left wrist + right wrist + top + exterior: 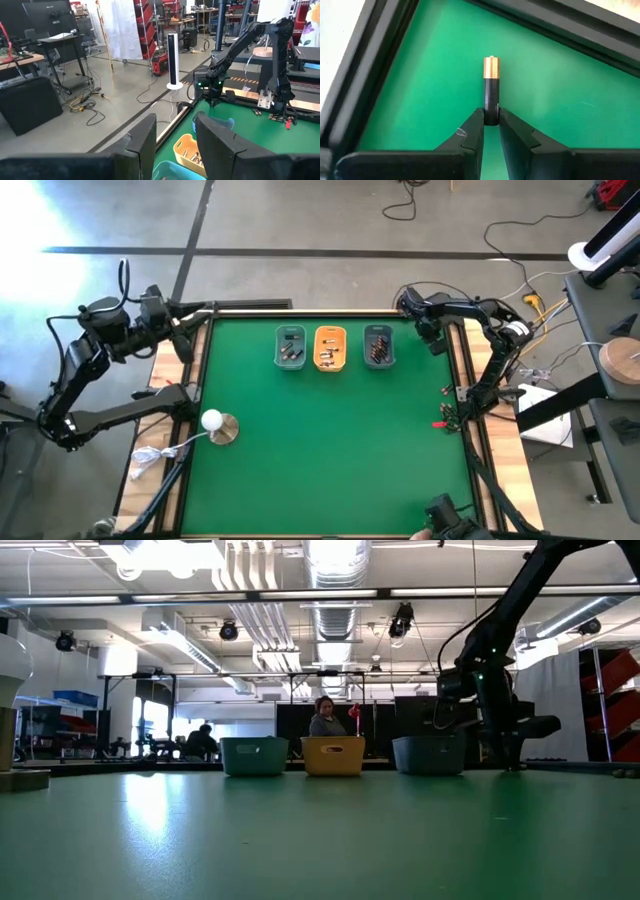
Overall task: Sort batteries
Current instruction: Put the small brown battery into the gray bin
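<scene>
You see a green tabletop (330,440), a black battery (491,90) with a copper-coloured end, three trays: teal (290,347), orange (330,348), grey-blue (379,346), and a white ball (211,419) on a silvery base.

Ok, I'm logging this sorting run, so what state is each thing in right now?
Right gripper: shut on a battery, at the table's far right corner.
Battery: held by its black end, copper end pointing away.
Left gripper: open, empty, off the table's far left corner.
Teal tray: upright, holds batteries.
Orange tray: upright, holds batteries.
Grey tray: upright, holds batteries.
</scene>
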Robot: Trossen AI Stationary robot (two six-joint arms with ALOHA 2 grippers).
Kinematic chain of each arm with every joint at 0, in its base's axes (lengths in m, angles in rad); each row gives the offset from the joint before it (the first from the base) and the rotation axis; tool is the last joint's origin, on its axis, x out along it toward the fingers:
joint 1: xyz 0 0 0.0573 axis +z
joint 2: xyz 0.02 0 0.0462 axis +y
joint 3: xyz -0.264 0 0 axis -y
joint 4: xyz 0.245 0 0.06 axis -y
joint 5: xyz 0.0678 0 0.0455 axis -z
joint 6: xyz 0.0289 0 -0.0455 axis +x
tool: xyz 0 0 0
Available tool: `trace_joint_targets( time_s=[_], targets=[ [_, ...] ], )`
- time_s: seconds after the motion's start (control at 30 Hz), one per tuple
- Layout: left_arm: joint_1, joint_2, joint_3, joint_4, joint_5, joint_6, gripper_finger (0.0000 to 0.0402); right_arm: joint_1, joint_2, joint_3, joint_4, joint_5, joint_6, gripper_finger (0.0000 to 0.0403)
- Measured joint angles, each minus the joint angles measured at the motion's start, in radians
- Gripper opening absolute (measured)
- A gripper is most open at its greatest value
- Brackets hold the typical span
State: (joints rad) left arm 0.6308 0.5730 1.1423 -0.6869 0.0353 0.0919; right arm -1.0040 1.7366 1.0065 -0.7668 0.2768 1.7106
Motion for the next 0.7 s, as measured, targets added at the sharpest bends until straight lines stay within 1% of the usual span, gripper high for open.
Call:
trace_joint_targets(
  time_s=[0.17,0.3,0.47,0.53,0.6,0.7],
  targets=[
    [0.0,-0.009,0.0,-0.011,0.0,0.026,0.0117,0.062,-0.009,0.004,-0.01,-0.027,-0.091,0.0045],
    [0.0,-0.021,0.0,-0.002,0.0,0.05,0.0117,0.119,-0.032,0.024,-0.006,-0.089,-0.253,0.0038],
    [0.0,-0.043,0.0,0.024,0.0,0.064,0.0117,0.217,-0.099,0.069,-0.047,-0.117,-0.408,0.004],
    [0.0,-0.051,0.0,0.043,0.0,0.063,0.0117,0.274,-0.137,0.093,-0.084,-0.11,-0.43,0.0039],
    [0.0,-0.058,0.0,0.06,0.001,0.06,0.0117,0.325,-0.171,0.119,-0.105,-0.08,-0.437,0.0038],
    [0.0,-0.061,0.0,0.071,0.001,0.059,0.0117,0.37,-0.198,0.142,-0.125,-0.053,-0.461,0.0037]
  ],
)
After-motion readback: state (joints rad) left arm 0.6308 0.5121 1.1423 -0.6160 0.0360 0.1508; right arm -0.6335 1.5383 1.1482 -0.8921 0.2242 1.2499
